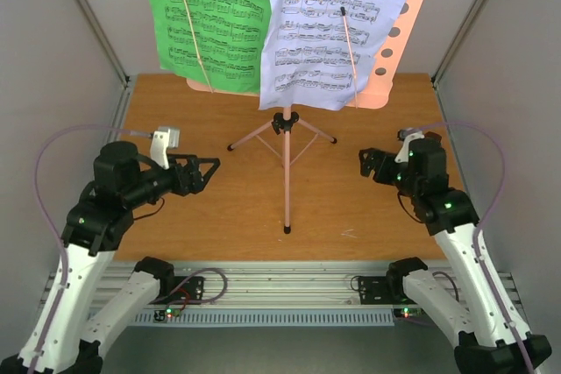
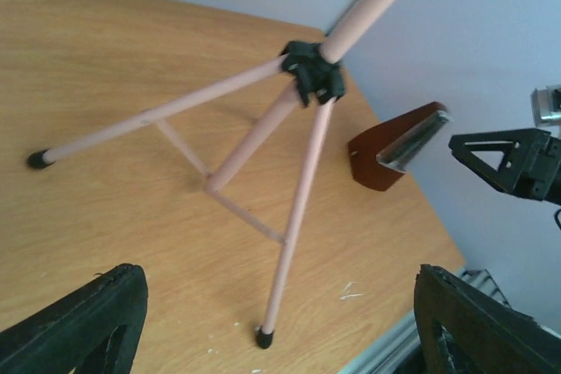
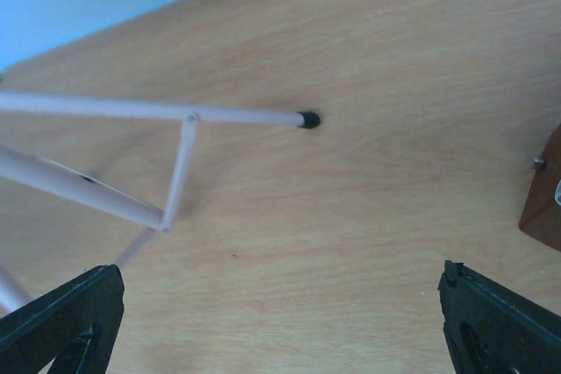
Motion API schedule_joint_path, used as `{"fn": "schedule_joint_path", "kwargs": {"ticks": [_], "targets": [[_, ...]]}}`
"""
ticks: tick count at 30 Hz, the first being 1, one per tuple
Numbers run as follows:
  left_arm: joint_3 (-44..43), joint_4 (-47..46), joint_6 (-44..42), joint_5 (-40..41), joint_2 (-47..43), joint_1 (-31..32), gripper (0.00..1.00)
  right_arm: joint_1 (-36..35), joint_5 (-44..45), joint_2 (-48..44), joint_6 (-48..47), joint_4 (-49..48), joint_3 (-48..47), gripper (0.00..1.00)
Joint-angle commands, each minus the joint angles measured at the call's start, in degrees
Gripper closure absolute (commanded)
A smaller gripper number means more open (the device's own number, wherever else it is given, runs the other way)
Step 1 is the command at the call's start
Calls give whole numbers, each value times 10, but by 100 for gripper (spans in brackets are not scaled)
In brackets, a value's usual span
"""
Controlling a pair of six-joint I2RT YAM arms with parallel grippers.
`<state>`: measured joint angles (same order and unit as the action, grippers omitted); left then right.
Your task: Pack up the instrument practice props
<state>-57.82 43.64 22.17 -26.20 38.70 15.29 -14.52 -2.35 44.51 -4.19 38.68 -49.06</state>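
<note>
Seen from above, the pink music stand (image 1: 283, 123) is upright in the middle of the wooden worktop (image 1: 228, 225). Its three legs are splayed, and one runs toward the near edge. At the top of the stand, the holed desk (image 1: 396, 60) carries a green sheet (image 1: 210, 15) on its left half and a white sheet (image 1: 337, 28) on its right half. The left claw (image 1: 209, 171) hovers to the left of the stand's legs, pointing at them but apart from them. The right claw (image 1: 364, 165) hovers to the right of the stand, also facing it without touching.

In the left wrist view, the left claw's fingers (image 2: 88, 321) sit in the bottom corners, spread wide with nothing between them. Ahead of them, the stand's black hub (image 2: 314, 72) gathers the three legs, whose black-tipped feet rest on the worktop. Beyond the stand a small reddish-brown metronome (image 2: 394, 151) stands on the worktop, near the stand's far leg. The right claw hangs in the air just past it.

In the right wrist view, the right claw's fingers (image 3: 61, 321) are likewise spread wide and pinch nothing. One leg of the stand ends in a black foot (image 3: 308, 118) planted on the worktop, and a thin brace ties that leg back to the central post. A corner of the metronome shows at the right edge, well apart from that foot.
</note>
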Motion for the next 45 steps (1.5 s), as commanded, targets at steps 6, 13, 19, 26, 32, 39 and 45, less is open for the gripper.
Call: {"fn": "schedule_joint_path", "kwargs": {"ticks": [6,13,19,26,32,39,45], "targets": [[-156,-7,-15,-41,86,89,18,39,-157,-3,41,43,-163,2],[-273,7,-26,-64,166,139,23,39,-249,-7,40,78,-277,1],[-356,-27,1,-83,234,184,23,39,-316,-10,28,73,-331,2],[-448,-40,2,-54,302,239,25,39,-373,43,25,41,-392,13],[-502,-25,-20,26,333,241,25,39,-404,110,10,51,-472,23],[-543,-50,-24,26,372,241,33,39,-407,178,-15,62,-547,36],[-600,-50,-23,23,409,241,40,38,-421,218,-28,71,-599,43]]}}
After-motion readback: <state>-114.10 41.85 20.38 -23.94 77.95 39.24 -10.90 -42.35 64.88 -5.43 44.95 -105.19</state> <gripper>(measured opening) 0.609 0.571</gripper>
